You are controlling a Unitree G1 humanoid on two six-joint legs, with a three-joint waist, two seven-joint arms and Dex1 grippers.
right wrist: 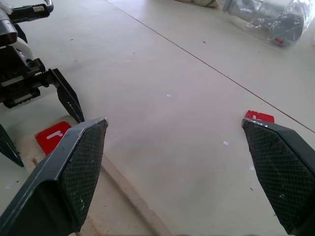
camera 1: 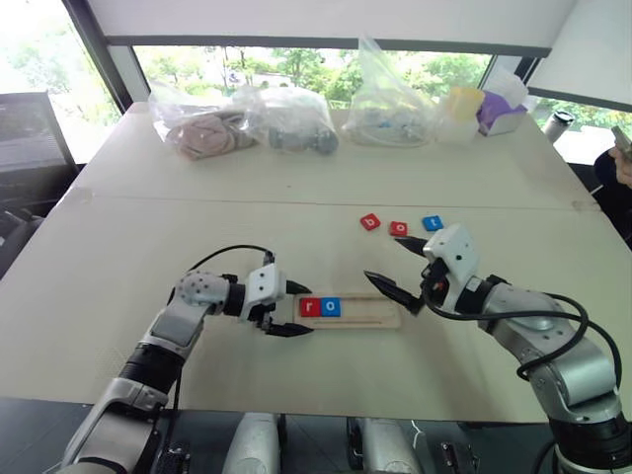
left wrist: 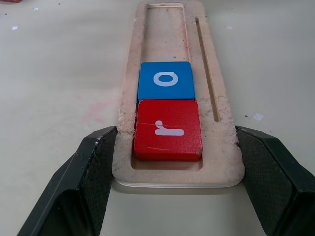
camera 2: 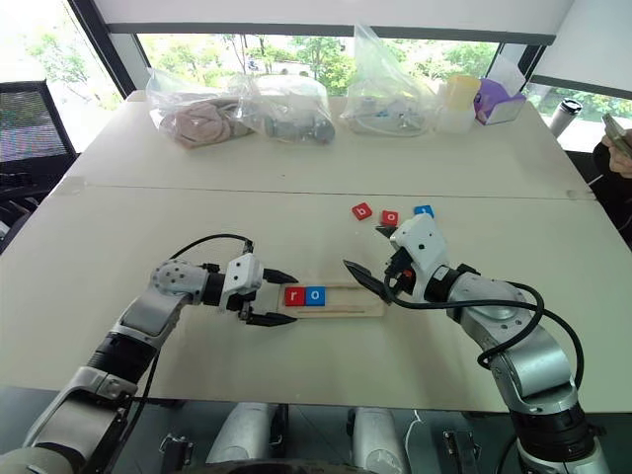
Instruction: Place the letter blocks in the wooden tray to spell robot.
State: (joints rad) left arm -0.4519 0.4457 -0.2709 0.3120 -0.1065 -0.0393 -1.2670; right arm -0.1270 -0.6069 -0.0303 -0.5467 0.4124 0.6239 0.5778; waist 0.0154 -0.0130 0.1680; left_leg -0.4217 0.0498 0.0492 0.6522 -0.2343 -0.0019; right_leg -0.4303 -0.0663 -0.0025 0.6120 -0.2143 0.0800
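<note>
The wooden tray (camera 1: 370, 314) lies crosswise on the table in front of me. A red "r" block (camera 1: 310, 307) and a blue "o" block (camera 1: 331, 307) sit side by side at its left end. My left gripper (camera 1: 294, 309) is shut on that end of the tray, one finger (left wrist: 98, 162) against each long side. Three loose blocks lie in a row further back to the right: a red "b" (camera 1: 370, 221), a red "o" (camera 1: 398, 228) and a blue "t" (camera 1: 432, 223). My right gripper (camera 1: 381, 257) hangs open and empty above the tray's right end.
Clear plastic bags (camera 1: 291, 118) of items line the far edge of the table, with a yellow cup (camera 1: 464, 99) and a purple box (camera 1: 504, 111) at the far right. A person's hand (camera 1: 622, 163) shows at the right edge. A seam (camera 1: 197, 200) crosses the tabletop.
</note>
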